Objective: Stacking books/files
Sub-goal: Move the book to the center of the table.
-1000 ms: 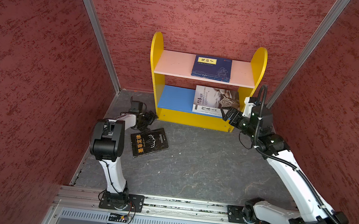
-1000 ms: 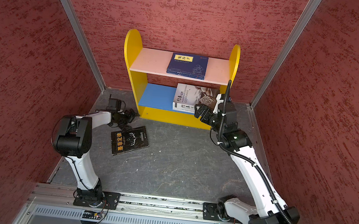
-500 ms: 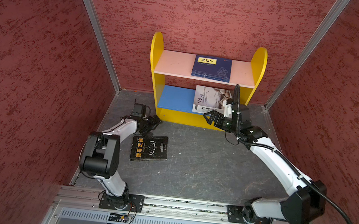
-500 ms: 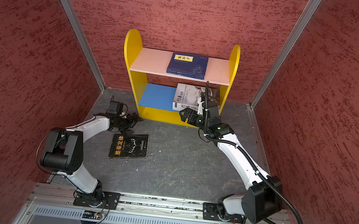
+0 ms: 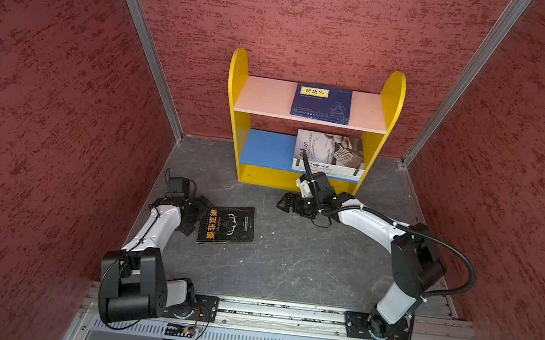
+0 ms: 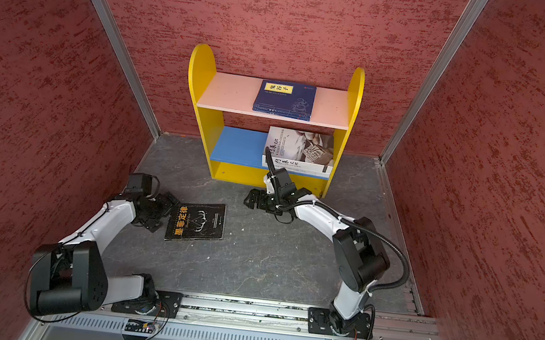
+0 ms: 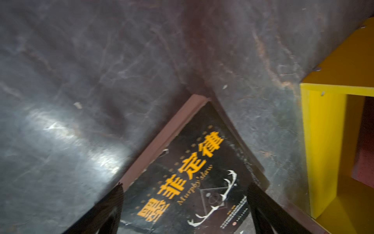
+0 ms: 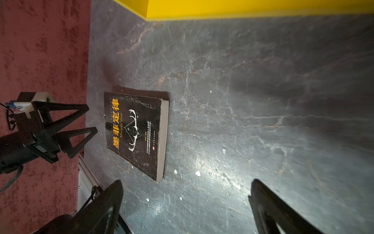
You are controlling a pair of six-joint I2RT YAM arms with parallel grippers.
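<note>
A black book with gold characters (image 5: 227,224) (image 6: 196,221) lies flat on the grey floor. My left gripper (image 5: 199,216) (image 6: 163,213) stands open at its left edge, and in the left wrist view the cover (image 7: 192,182) shows between the two fingers of my left gripper (image 7: 185,202). My right gripper (image 5: 283,204) (image 6: 250,200) (image 8: 186,202) hangs open over bare floor to the book's right, facing the book (image 8: 137,129) and my left gripper (image 8: 92,118). A navy book with a yellow label (image 5: 321,102) (image 6: 284,99) lies on the top shelf. White and grey books (image 5: 329,154) (image 6: 299,151) lie stacked on the blue lower shelf.
The yellow bookshelf (image 5: 234,122) (image 6: 199,101) (image 7: 323,141) (image 8: 242,10) stands against the back wall. Red textured walls close in left, right and back. A metal rail (image 5: 283,311) carrying both arm bases runs along the front.
My right gripper has swung away from the lower shelf, leftward and down near the floor. My left gripper moved to the black book's left edge, and the book turned slightly.
</note>
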